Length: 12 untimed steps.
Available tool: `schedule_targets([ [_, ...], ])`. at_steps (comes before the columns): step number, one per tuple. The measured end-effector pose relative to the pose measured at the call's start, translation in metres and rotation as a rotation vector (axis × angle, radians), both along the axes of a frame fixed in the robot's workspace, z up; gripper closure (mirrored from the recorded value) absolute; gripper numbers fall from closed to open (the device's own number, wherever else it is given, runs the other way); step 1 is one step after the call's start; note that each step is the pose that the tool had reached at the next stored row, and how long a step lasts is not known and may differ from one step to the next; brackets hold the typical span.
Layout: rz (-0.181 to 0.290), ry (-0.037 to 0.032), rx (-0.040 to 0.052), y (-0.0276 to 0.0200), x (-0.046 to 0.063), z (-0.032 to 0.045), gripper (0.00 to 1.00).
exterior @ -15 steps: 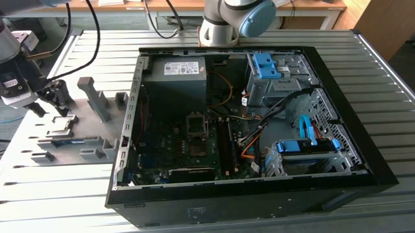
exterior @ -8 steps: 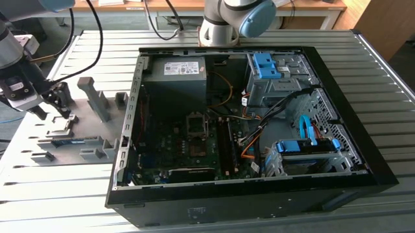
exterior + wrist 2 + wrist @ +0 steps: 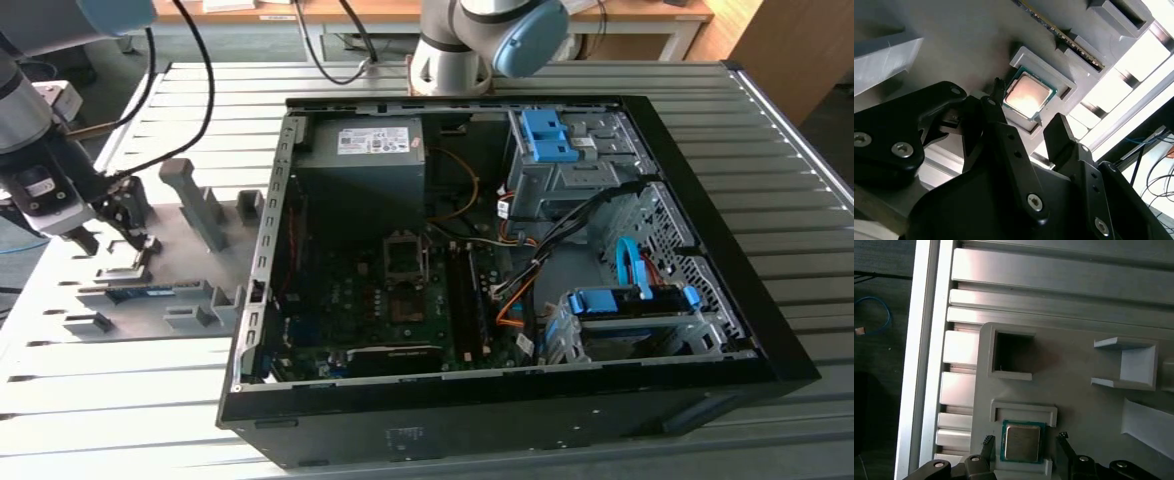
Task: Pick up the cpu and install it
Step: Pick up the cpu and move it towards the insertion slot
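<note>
Your claw (image 3: 1024, 438) is open. In both wrist views its two fingers (image 3: 988, 441) stand one on each side of the cpu (image 3: 1022, 441), with a gap showing between each tip and the chip. The cpu lies flat, metal face up, in a shallow pocket of the grey tray (image 3: 1079, 365).

In the first wrist view the picture's edge cuts off the fingers a little behind their tips, as well as the pocket's near rim. You cannot tell there how high the tips hang above the tray.

The second wrist view looks along the fingers. The claw's black body covers the near part of the tray, and one tip sits just beside a corner of the cpu (image 3: 1026, 96). You cannot tell whether that tip touches the pocket's rim. Glare washes out the chip's face. A memory stick (image 3: 1064, 32) stands on edge in a slot beyond the pocket.

The exterior view gives you the wider layout. The tray lies on the slatted table (image 3: 107, 400), just beside the open case (image 3: 467, 425). The claw (image 3: 118, 242) is low over the tray, well apart from the dark socket (image 3: 404, 262) on the board inside the case. The claw's body stands above the pocket.
</note>
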State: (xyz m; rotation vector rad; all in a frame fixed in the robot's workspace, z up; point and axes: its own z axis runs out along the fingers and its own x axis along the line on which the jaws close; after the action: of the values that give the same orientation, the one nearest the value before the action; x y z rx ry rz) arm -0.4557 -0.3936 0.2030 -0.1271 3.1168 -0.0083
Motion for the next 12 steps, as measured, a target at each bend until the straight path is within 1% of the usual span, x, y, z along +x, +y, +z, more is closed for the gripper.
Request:
schedule_targets([
  [8,0.007,0.0003,-0.0013,-0.0004,0.0,-0.0096,0.41],
  [12,0.008,0.0003,-0.0015,-0.0004,0.0,-0.013,0.41],
])
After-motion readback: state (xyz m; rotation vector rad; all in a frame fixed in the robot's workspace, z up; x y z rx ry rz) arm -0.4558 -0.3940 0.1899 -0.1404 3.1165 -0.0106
